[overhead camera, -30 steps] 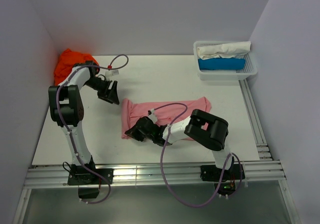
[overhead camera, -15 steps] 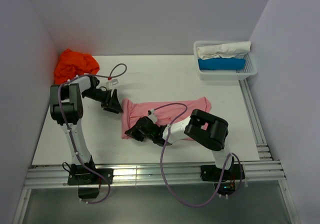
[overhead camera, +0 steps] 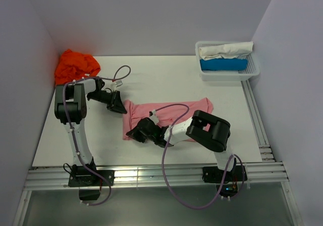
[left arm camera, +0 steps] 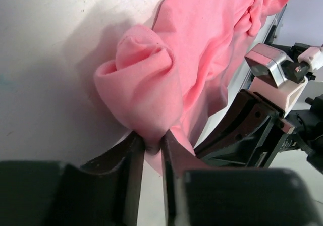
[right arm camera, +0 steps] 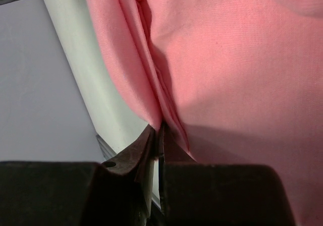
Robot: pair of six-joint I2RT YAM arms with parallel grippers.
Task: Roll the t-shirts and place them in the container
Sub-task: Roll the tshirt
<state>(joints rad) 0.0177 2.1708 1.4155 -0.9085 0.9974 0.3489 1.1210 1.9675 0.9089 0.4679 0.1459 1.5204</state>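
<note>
Left hand (left arm camera: 153, 146) pinches pink t-shirt (left arm camera: 202, 44) on white table (overhead camera: 166, 79); pale walls (overhead camera: 151, 19).

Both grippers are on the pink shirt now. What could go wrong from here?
The left gripper pinches only a small bunched corner of the pink t-shirt, which may slip out once rolling starts. The right gripper grips a thin edge fold, so the roll might come out lopsided. The two grippers sit close together and could collide.

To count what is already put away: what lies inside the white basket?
The white mesh basket holds a white cloth bundle at the back and a rolled blue cloth in front. Anything under them is covered.
</note>
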